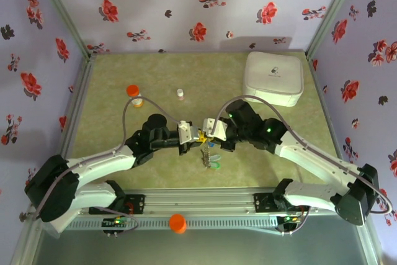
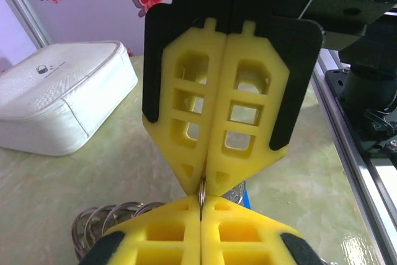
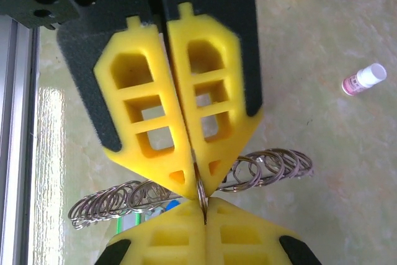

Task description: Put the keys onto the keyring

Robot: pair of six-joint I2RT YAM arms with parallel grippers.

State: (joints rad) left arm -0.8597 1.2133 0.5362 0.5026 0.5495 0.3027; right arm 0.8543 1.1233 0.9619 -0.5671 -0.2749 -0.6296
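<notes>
You're clamping left gripper (image 2: 201, 204) and right gripper (image 3: 204, 206) tip to tip, both closed on the keyring (image 3: 268, 167); it's looking thin, floppy, slippery, so be pinching near the keys (image 1: 214, 161)

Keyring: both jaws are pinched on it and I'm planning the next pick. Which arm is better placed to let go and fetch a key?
Right, but only narrowly. Both jaws are shut on the keyring, tip to tip. The keys lie just toward the bases, slightly nearer the right arm.
</notes>
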